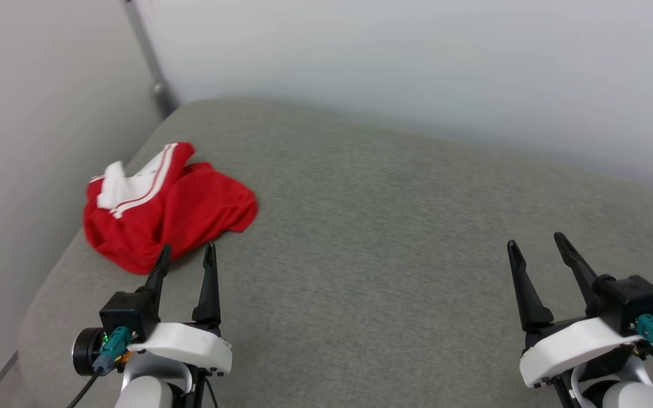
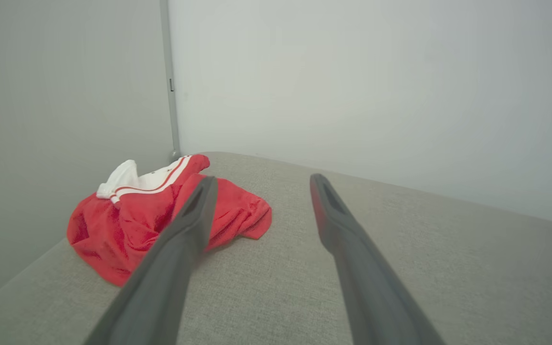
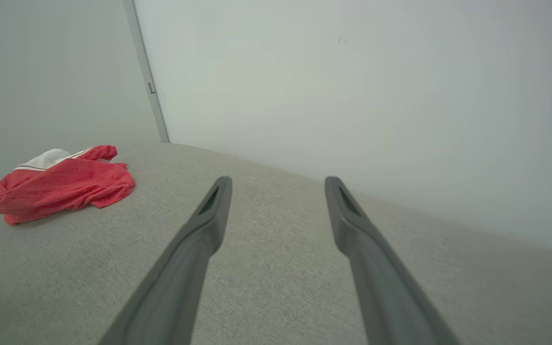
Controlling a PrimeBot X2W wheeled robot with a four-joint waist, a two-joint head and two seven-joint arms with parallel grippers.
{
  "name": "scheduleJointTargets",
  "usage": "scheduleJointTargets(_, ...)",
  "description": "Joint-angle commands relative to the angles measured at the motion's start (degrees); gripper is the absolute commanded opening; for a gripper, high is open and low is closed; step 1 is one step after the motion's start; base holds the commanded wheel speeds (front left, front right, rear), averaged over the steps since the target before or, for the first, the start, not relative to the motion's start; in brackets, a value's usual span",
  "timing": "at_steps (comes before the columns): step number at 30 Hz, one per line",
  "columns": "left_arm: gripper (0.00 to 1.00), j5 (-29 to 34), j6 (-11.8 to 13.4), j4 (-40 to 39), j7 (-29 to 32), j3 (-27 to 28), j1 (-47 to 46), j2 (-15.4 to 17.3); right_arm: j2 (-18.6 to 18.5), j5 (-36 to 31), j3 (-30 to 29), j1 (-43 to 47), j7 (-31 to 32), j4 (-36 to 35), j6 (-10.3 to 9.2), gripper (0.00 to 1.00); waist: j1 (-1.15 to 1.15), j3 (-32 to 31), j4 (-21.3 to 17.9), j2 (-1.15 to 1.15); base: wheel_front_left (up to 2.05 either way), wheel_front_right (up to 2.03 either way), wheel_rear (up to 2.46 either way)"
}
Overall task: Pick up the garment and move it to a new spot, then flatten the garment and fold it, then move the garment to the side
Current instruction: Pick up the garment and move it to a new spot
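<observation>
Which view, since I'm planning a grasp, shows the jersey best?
The head view: the jersey is seen from above, nearly unobstructed, white sleeve and striped trim on top. The left wrist view is closer, but a left gripper finger covers part of it. The right wrist view shows it small, at a low angle, far left.

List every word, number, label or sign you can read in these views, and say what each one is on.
No text can be read in any view.
Garment: crumpled, showing red cloth and a white part with red stripes; no lettering or number faces the cameras.
Small dark mark on the grey post in the corner: too small to read.
</observation>
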Motion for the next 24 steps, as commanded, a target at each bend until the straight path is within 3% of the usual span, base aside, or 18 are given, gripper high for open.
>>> scheduleJointTargets(1,1.0,-0.34,0.06,0.15,-0.15,0.44,0.36,0.05,0.15,-0.06,0.6,-0.64,0.16,0.08,-0.02,1.0,0.0,0.08,4.17,0.0,0.0,0.0,0.0)
scheduleJointTargets(10,1.0,-0.63,0.48,-0.06,-0.15,1.78,1.19,-0.02,0.15,-0.39,2.11,-0.94,0.45,0.26,-0.02,1.0,0.0,-0.14,10.33,0.0,0.0,0.0,0.0)
scheduleJointTargets(24,1.0,0.5,1.0,-1.8,-0.15,2.69,0.75,-0.21,0.15,-0.43,2.49,-1.33,0.67,0.48,-0.02,1.0,0.0,0.3,11.68,0.0,0.0,0.0,0.0)
